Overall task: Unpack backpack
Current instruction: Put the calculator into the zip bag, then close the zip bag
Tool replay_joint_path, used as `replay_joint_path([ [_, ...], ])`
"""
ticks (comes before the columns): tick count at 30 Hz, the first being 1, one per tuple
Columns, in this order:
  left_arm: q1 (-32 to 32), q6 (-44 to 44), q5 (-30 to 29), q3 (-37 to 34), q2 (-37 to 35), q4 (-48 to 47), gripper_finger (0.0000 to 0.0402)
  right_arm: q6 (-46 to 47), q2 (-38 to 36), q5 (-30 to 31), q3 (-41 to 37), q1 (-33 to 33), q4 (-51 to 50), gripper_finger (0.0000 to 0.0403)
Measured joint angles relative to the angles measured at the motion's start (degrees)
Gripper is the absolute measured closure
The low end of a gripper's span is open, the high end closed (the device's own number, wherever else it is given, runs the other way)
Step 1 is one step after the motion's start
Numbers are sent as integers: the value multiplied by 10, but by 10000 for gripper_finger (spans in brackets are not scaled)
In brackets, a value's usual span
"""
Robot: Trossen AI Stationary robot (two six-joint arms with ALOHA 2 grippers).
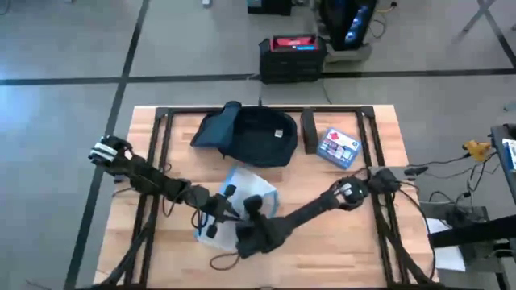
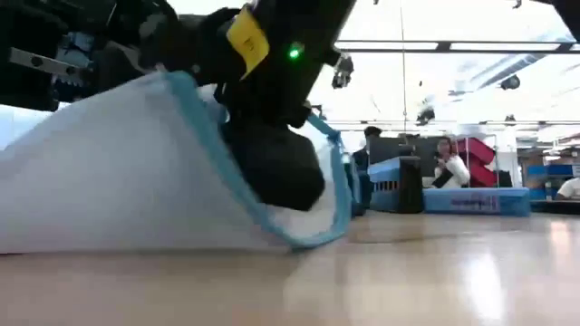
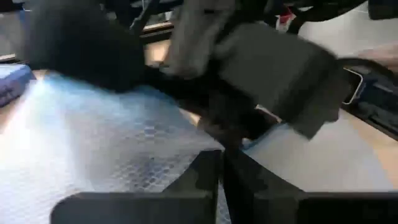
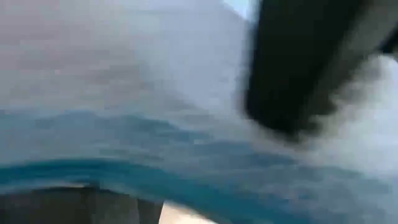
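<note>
While the left gripper (image 1: 216,211) pinches shut on the clear pouch (image 1: 251,190) beside the right gripper (image 1: 250,211), whose finger state I cannot tell, the backpack (image 1: 251,135) lies well beyond both, long axis crosswise.

One backpack (image 1: 256,135), one clear pouch (image 1: 246,193), one small box (image 1: 338,147), two arms

Bright ceiling light glares off the table (image 2: 435,272) in the low view; both wrist views are blurred.
</note>
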Motion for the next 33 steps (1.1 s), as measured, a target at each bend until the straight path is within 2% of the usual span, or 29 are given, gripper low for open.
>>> replay_joint_path([
  [3, 0, 0, 2, 0, 0, -4, 402, 28, -3, -73, 16, 1, -41, 193],
  [5, -1, 0, 3, 0, 0, -4, 402, 53, -4, -100, 25, 9, -68, 190],
  [11, -1, 0, 3, 0, 0, -3, 402, 126, -14, -108, 32, 47, -141, 182],
  [14, -1, -5, 3, 0, 0, -3, 402, 178, -30, -90, 29, 69, -173, 180],
  [22, -1, -17, 3, 0, 0, -3, 402, 317, -92, 34, 6, 131, -281, 192],
  [25, -1, -25, 4, 0, 0, -6, 402, 403, -132, 64, -39, 147, -332, 196],
  [27, -1, -26, 4, 0, 0, -9, 402, 444, -169, 82, -90, 155, -329, 198],
  [30, -1, -26, 4, 0, 0, -9, 402, 494, -228, 87, -183, 161, -288, 198],
  [33, 0, -26, 9, 0, 0, -10, 401, 506, -281, 89, -279, 156, -201, 194],
])
